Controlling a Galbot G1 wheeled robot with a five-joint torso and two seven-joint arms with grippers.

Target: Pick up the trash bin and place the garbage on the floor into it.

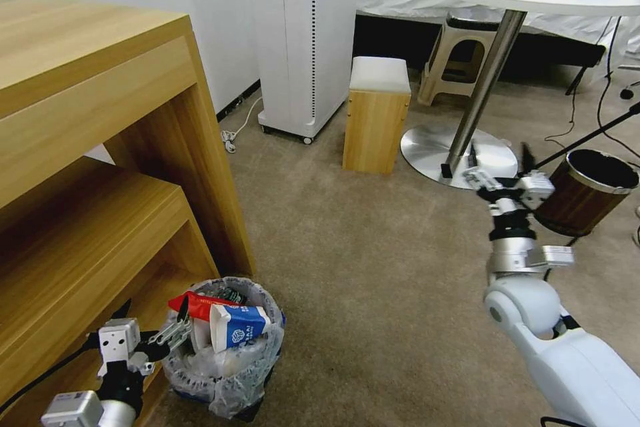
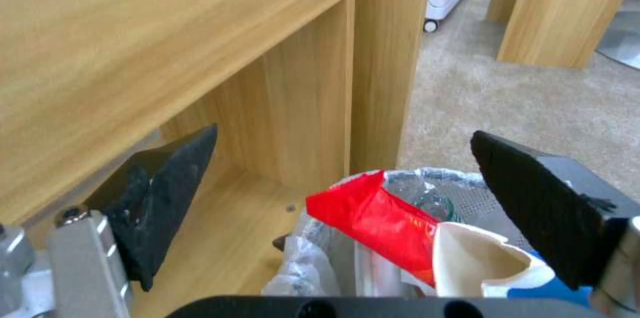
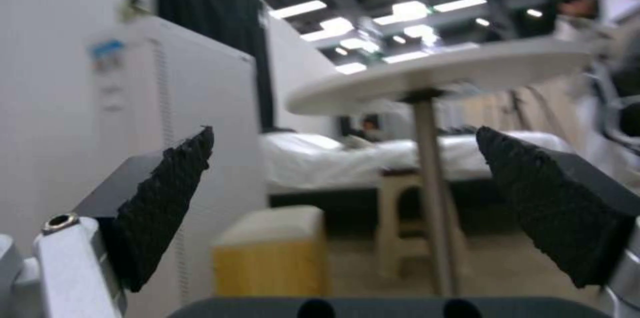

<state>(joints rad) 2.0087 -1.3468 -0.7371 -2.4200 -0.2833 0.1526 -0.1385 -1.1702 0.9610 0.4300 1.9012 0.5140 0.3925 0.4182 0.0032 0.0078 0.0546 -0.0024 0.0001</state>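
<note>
The trash bin [image 1: 227, 347] stands on the floor [image 1: 373, 280] against the foot of the wooden shelf unit [image 1: 100, 167], stuffed with a red wrapper [image 1: 197, 307] and a blue-white carton [image 1: 237, 330]. The left gripper [image 1: 175, 327] hangs just beside the bin's rim, jaws spread wide and empty. The right gripper [image 1: 497, 173] is raised well away from the bin, also wide, near the round table's base [image 1: 460, 153] and a brown wood-grain bin [image 1: 587, 190].
</note>
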